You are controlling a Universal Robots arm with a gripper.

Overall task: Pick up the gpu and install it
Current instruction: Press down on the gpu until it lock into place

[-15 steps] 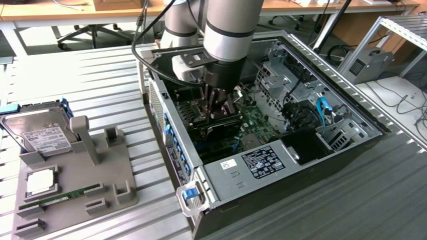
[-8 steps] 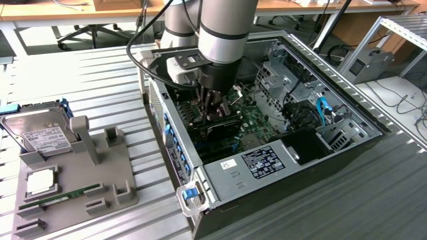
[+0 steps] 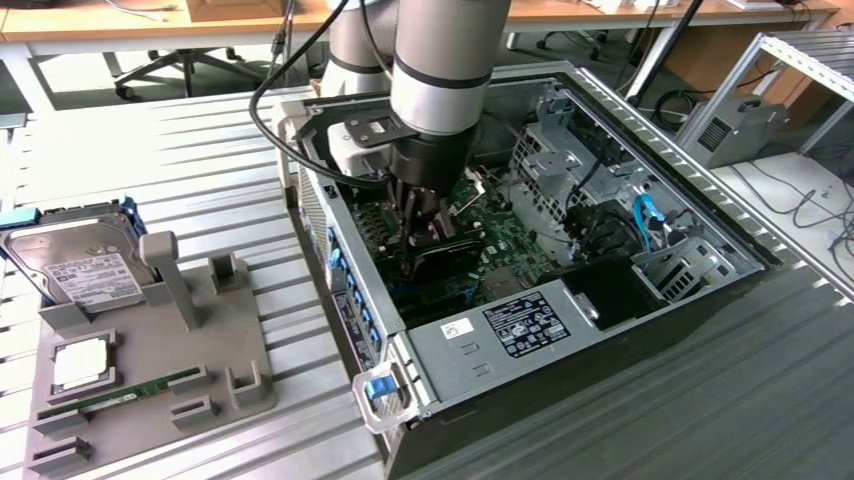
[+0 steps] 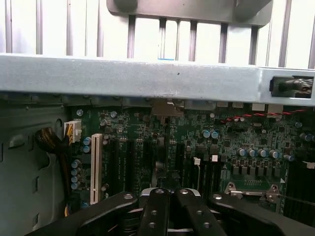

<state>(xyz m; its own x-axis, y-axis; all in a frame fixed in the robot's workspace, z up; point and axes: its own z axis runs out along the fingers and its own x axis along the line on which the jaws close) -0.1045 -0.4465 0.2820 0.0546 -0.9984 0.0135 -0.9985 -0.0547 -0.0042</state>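
Metal case [image 3: 587, 345] holds gpu [image 3: 447, 255], apparently in closed pincer [image 3: 424, 232].

The big table [image 3: 160, 150] is made of grey metal strips with grooves between them. Behind its far edge stands a long wooden desk [image 3: 134, 22] with a black office chair [image 3: 180, 65] under it. Bright light falls on the floor there.

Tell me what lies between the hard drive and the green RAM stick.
A square silver chip sits between the hard drive and the RAM stick, in the grey holder; the exterior view shows it.
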